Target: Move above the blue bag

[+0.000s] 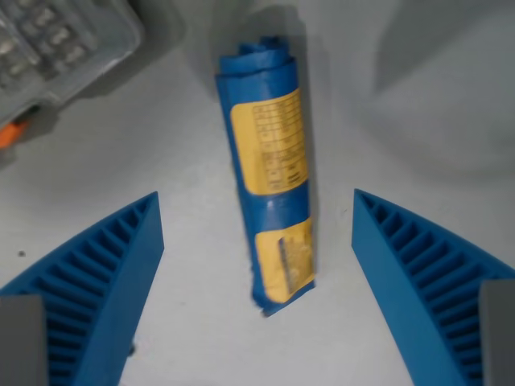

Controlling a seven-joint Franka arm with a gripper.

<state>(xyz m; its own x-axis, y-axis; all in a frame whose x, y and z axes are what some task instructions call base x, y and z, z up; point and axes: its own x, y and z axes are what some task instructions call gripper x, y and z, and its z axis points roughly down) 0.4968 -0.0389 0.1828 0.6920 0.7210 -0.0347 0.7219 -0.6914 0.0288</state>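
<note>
A rolled blue bag [269, 173] with yellow labels lies on the white table, running from the upper middle of the wrist view down toward its centre. My gripper [257, 217] hangs above it, open, with one blue ribbed finger [105, 273] at the wrist view's left and the other finger [418, 265] at the wrist view's right. The bag's lower end sits between the two fingertips, touching neither. Nothing is held.
A clear plastic box [56, 44] with grid-like contents sits in the top left corner, with a small orange piece [10, 133] beside it. A soft shadow falls across the table at the top right.
</note>
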